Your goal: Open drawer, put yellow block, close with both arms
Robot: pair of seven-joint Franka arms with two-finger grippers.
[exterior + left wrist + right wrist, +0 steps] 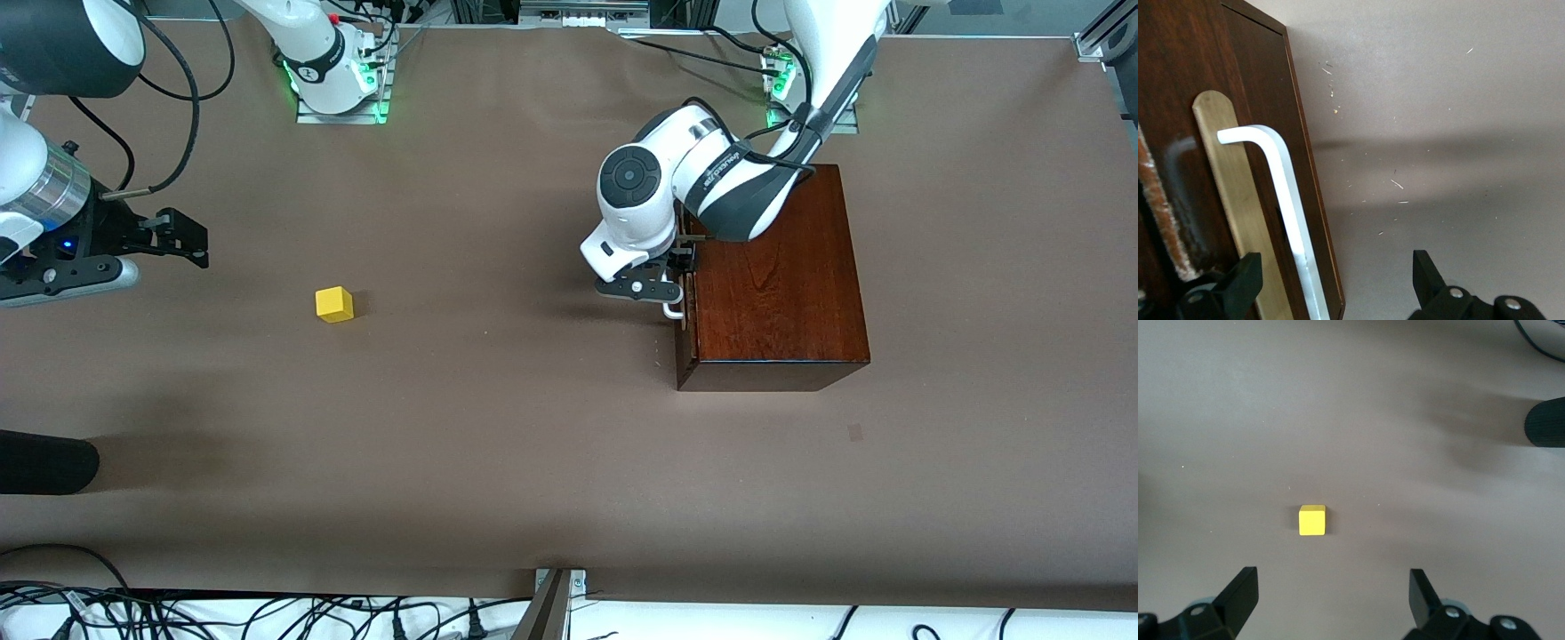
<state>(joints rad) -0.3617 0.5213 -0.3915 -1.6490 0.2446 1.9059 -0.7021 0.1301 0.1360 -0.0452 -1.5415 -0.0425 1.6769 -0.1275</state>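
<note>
At the left edge of the front view, the right gripper (182, 238) hangs above the brown table (498, 444), its silver wrist section tilted so the black fingers point toward the middle of the frame. Its jaws are spread wide and hold nothing; the right wrist view shows the yellow block (1312, 520) framed between the two fingertips but well clear of them. That arm seems to be waiting, already aimed at its pick.

Left of centre in the front view, the yellow block (334, 304) sits alone on the bare table, apart from both grippers and from the box.

Right of centre, the left arm folds down from its base at the upper right, elbow over the dark-wood box (773, 284), bringing the left gripper (677, 283) against the box's front. The drawer (1265, 133) looks shut. In the left wrist view the open fingers straddle the white handle (1281, 193), one on each side, not yet closed on it. I judge this is the lineup for pulling the drawer out.
</note>
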